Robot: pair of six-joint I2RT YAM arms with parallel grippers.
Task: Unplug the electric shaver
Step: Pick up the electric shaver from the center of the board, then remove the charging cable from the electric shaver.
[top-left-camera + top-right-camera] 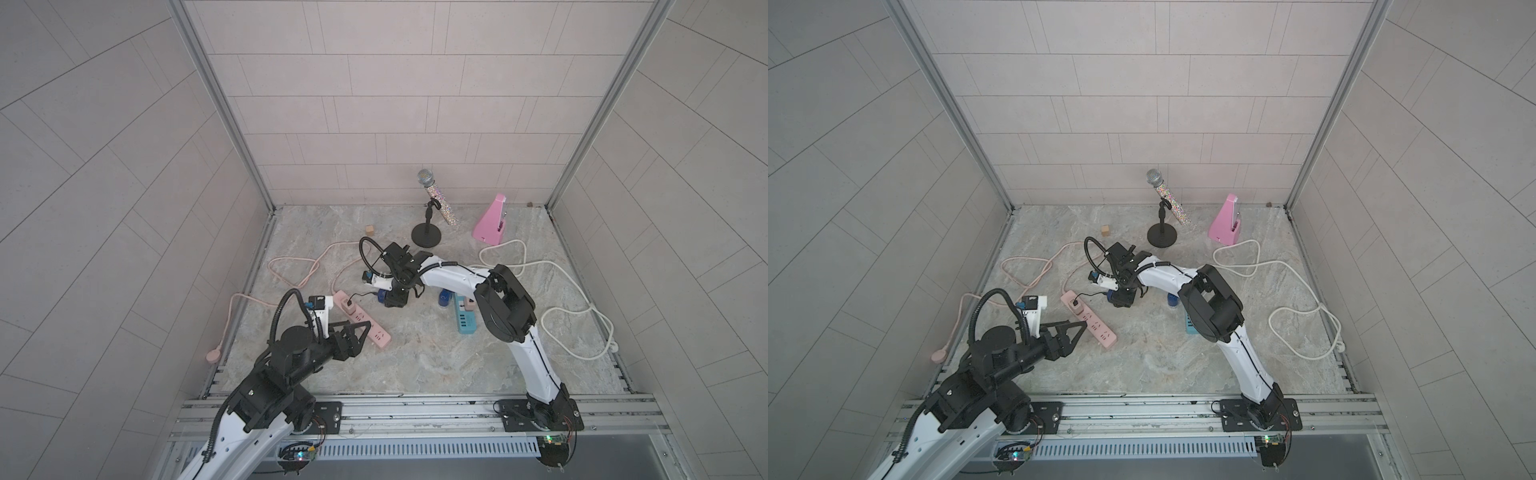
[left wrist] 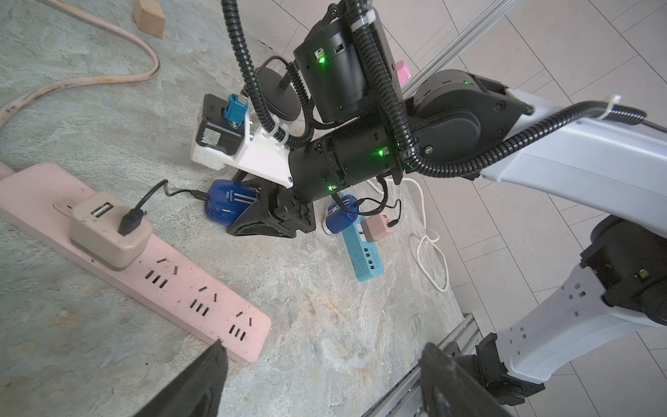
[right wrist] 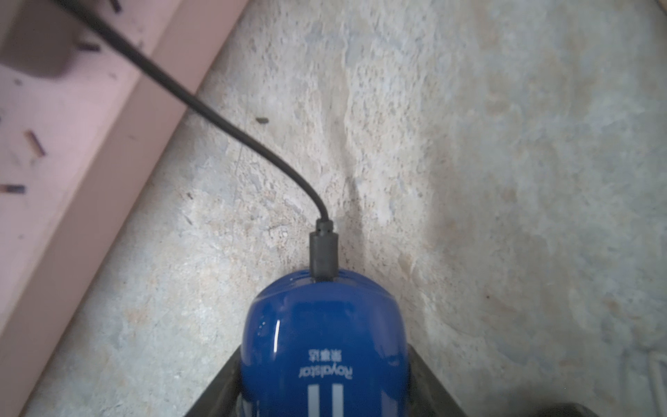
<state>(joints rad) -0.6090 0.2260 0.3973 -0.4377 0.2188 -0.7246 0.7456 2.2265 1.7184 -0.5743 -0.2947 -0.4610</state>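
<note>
The left gripper is hovering at the end of the pink power strip away from the charger block, fingers spread wide. The strip's bare sockets are lying open from above. The charger block is sticking up at the other end. A black cable is arching from it across the tabletop to the blue shaver just beside the strip. The right gripper is wrapping that shaver, no gap showing at either side. The right arm is stretching over the tabletop beyond, blocking that side. Past the charger end, a pink cord is looping across the tabletop.
</note>
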